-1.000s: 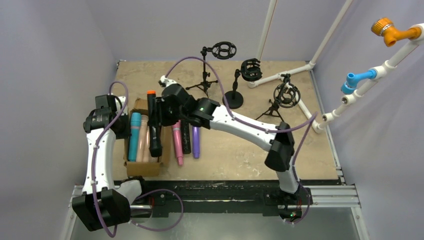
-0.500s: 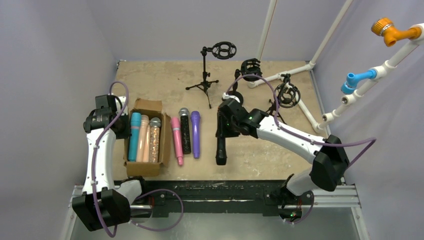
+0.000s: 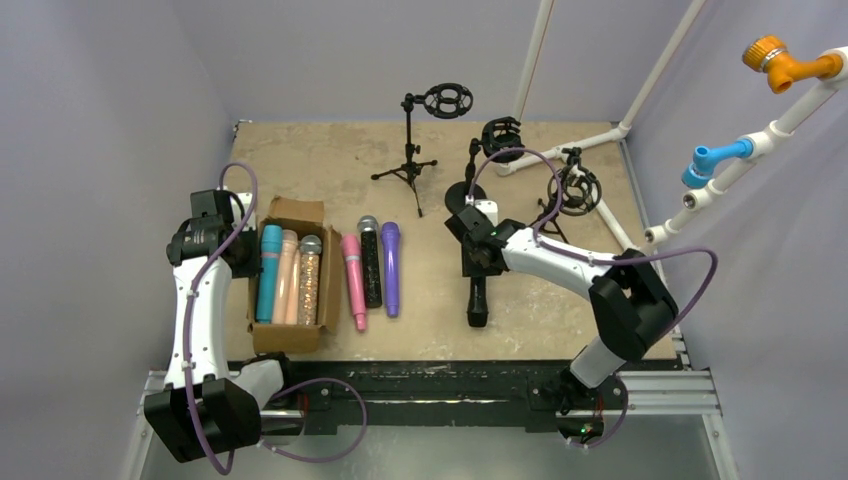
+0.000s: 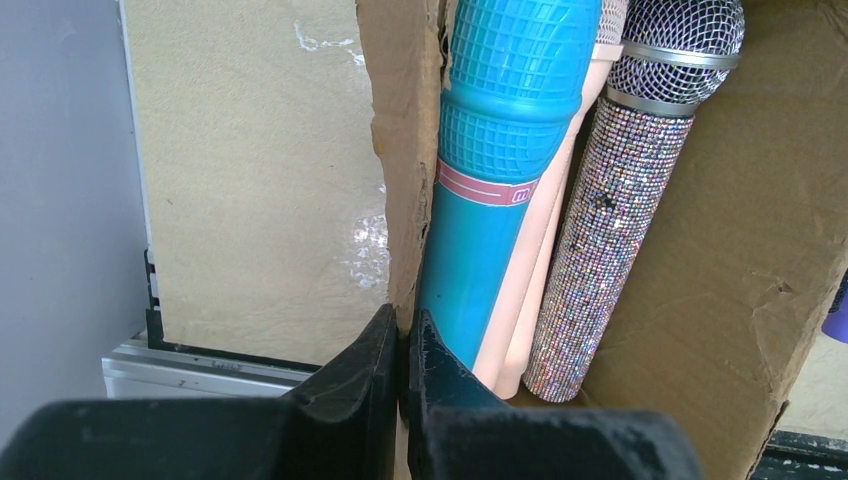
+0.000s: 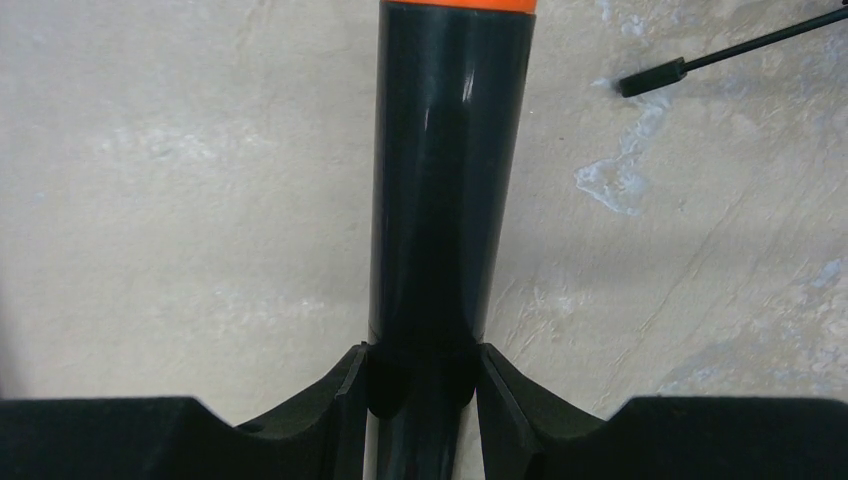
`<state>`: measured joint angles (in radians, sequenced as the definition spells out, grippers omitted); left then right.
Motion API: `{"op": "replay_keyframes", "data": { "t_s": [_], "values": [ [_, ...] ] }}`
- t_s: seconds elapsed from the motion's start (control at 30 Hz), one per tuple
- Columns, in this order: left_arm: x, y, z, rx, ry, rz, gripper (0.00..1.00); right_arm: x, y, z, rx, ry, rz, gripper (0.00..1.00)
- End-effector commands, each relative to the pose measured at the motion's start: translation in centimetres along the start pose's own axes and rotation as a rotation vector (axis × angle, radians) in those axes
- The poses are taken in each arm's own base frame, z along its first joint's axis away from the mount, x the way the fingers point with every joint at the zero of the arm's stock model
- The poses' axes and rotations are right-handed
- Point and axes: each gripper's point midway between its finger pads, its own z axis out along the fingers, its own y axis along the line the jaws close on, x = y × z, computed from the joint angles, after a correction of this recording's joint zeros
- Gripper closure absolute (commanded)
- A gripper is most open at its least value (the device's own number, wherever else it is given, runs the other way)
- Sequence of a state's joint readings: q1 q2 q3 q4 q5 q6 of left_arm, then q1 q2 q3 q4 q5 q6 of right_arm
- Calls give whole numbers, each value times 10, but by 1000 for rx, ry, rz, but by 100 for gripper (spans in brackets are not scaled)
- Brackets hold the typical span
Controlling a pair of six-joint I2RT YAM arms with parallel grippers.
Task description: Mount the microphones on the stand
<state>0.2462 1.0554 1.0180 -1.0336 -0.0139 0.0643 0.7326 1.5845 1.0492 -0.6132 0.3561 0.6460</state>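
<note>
Right claw (image 5: 420, 385), tight around the black microphone (image 5: 450, 180), now farther right than before, beside the middle stand (image 3: 501, 138).

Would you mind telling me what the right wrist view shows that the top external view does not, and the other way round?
Right wrist only: the orange band on the black microphone, and fingers pressing both its sides. Top external only: three stands, the cardboard box, the left arm. Both: the right gripper holding that microphone, and the table.
</note>
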Motion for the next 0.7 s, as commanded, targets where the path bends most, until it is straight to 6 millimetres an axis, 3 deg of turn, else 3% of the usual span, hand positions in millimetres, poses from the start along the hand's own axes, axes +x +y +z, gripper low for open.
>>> {"op": "replay_keyframes", "data": {
  "t_s": [0.0,0.07,0.17,0.37,0.5,0.67],
  "values": [
    [-17,1,-9,-2,-74,4,100,-22,-9,8,92,-84,15,95],
    [-17,1,-10,-2,-75,7,100,-17,-12,15,119,-73,18,87],
    [-17,1,-10,1,-74,12,100,-17,-19,18,160,-94,38,64],
    [-16,1,-9,2,-68,12,100,-29,-13,0,219,-204,35,35],
    [-16,1,-9,2,-64,10,100,-28,-5,-8,268,-233,-1,27],
    [-15,1,-10,2,-63,17,100,-13,8,-11,239,-221,-25,29]
  ]
}}
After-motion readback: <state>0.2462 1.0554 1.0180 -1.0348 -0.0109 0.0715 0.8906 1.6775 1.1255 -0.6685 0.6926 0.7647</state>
